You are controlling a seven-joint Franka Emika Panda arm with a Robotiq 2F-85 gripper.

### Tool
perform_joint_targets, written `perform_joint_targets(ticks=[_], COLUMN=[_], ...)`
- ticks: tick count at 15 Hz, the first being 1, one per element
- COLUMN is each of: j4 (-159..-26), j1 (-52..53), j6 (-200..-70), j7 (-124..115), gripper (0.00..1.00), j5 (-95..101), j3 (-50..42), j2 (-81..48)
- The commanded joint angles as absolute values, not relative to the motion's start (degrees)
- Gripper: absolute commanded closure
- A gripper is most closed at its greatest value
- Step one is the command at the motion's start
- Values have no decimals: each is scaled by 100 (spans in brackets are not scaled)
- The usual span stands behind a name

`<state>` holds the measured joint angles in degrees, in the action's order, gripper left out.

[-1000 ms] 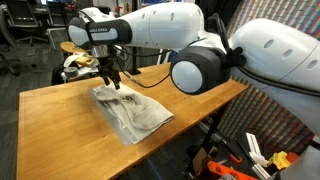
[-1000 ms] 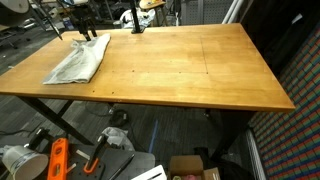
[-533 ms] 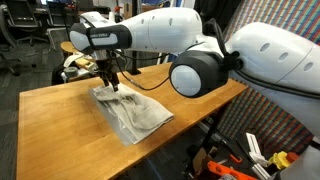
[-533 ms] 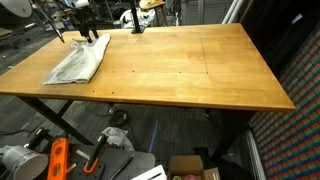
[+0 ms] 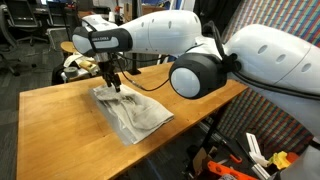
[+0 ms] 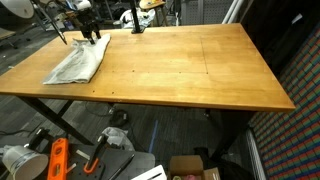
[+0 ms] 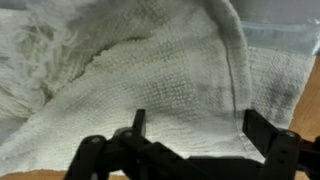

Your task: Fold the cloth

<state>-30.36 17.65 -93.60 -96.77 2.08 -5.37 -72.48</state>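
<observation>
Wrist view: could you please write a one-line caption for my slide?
Open gripper poised over the wrinkled white cloth, with wooden table visible at the right edge.

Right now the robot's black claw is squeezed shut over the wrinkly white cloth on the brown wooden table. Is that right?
Not quite. The wrist view shows the black claw wide open over the wrinkly white cloth on the brown wooden table.
</observation>
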Motion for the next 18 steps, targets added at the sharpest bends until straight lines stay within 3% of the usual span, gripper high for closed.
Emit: perform_joint_targets(ticks=[1,12,15,16,18], j4=[-2730,-2640,-1924,-2546,-2504], j1=[1719,1475,1411,1454,1457], j6=[-9196,-9348,-9175,-9513,-9594], j7=[-9900,-10040,-10095,-10105,-10083], gripper=[0,0,0,0,0], j5=[292,122,190,188,153], j3=[-702,-671,-524,-501,-426], j2=[-7383,-7234,-7506,-7159,-7219])
